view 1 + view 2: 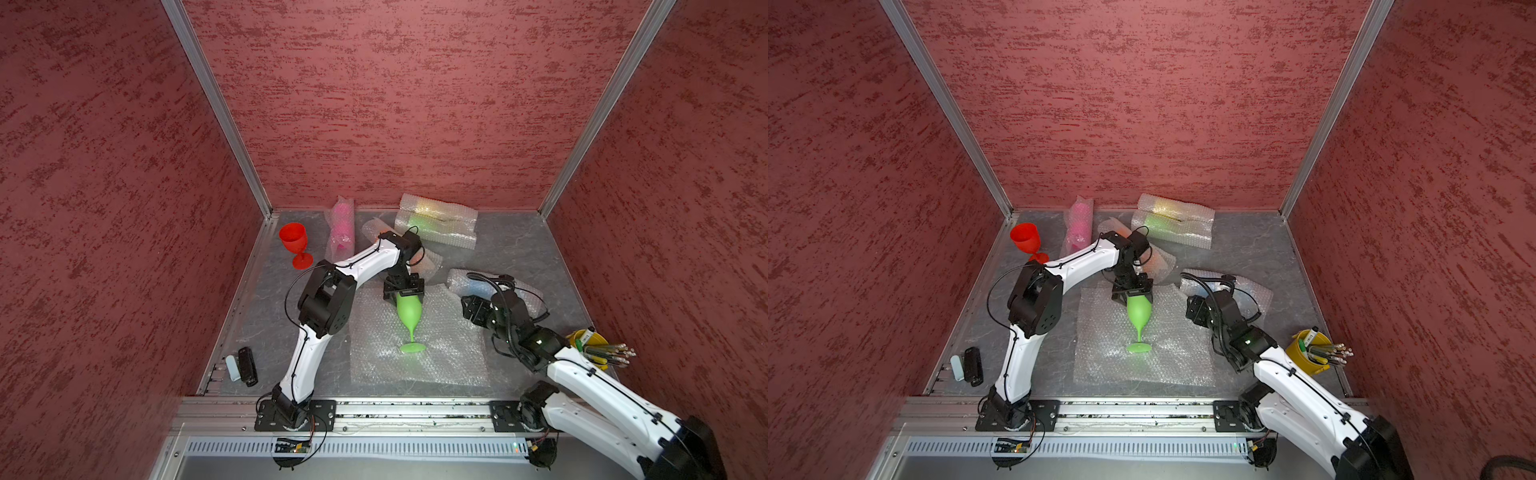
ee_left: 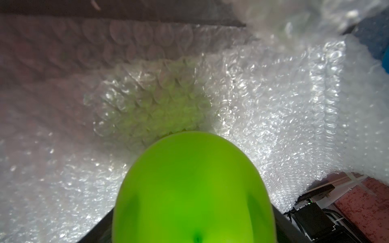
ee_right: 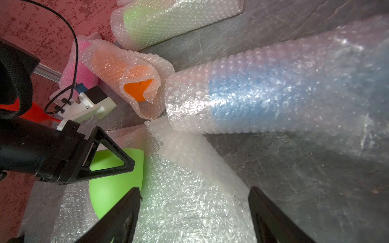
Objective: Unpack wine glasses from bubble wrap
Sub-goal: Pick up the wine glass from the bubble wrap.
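Observation:
A light green wine glass (image 1: 408, 311) (image 1: 1139, 311) lies slanted on a flat sheet of bubble wrap (image 1: 436, 357) (image 1: 1167, 361), its foot toward the front. My left gripper (image 1: 403, 293) (image 1: 1133, 293) is shut on its bowl (image 2: 193, 189) (image 3: 109, 189). My right gripper (image 1: 469, 307) (image 3: 194, 210) hangs open over the sheet's right edge, nothing between its fingers. A red glass (image 1: 294, 241) stands bare at the back left. Bubble wrap sleeves hold pink (image 1: 343, 226), orange (image 3: 117, 65), green (image 1: 432, 222) and blue (image 3: 252, 96) glasses.
A yellow cup of utensils (image 1: 594, 345) (image 1: 1308, 353) stands at the right edge beside my right arm. A black object and a pale one (image 1: 245, 365) lie at the front left. Red walls close in three sides; a metal rail (image 1: 395, 409) runs along the front.

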Available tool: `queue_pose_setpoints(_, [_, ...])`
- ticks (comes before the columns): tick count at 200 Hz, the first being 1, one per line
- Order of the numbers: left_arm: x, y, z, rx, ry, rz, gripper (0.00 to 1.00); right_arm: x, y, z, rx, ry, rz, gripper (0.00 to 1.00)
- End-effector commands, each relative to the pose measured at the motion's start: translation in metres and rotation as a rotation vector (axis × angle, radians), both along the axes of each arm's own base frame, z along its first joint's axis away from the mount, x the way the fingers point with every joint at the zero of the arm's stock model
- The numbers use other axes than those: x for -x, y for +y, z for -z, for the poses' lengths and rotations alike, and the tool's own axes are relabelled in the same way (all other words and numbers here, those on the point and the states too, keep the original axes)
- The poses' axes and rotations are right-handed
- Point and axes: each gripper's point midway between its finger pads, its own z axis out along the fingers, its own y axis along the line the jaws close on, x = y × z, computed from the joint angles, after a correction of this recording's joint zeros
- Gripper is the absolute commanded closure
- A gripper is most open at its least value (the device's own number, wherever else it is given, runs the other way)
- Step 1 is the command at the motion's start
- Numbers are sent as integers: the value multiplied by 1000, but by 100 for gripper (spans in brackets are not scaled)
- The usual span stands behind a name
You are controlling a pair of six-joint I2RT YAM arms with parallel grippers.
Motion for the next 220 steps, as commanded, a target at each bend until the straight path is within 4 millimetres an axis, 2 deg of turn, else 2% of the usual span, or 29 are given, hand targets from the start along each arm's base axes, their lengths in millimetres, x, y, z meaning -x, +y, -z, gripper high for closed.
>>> queue_pose_setpoints(1, [1, 1, 3, 9, 0, -3, 16, -3, 3, -9, -18, -35, -15, 18])
queue_pose_setpoints(28, [0, 6, 8, 0, 3, -8, 19, -5, 5, -23, -20, -56, -23, 18])
queue_pose_setpoints(50, [-3, 9, -10, 4, -51, -9, 19, -5, 7, -34, -37, -73, -35, 18])
queue_pose_setpoints(84, [-4, 25, -76, 32, -228, -22, 19, -3, 7, -44, -47, -93, -45, 19])
queue_pose_setpoints(108, [-2, 45, -127, 55, -406, -59, 19, -1, 13, -54, -83, -114, -74, 19])
queue_pose_setpoints(133, [0, 68, -170, 96, -606, -87, 20, -2, 20, -63, -107, -130, -103, 19])
queue_pose_setpoints(160, [0, 104, -198, 141, -788, -130, 20, -3, 25, -72, -121, -160, -130, 19])
queue_pose_setpoints(181, [-1, 131, -210, 177, -910, -177, 25, -4, 27, -73, -122, -171, -138, 19])
queue_pose_setpoints(220, [12, 160, -243, 209, -1245, -155, 30, -4, 27, -71, -118, -180, -150, 19])
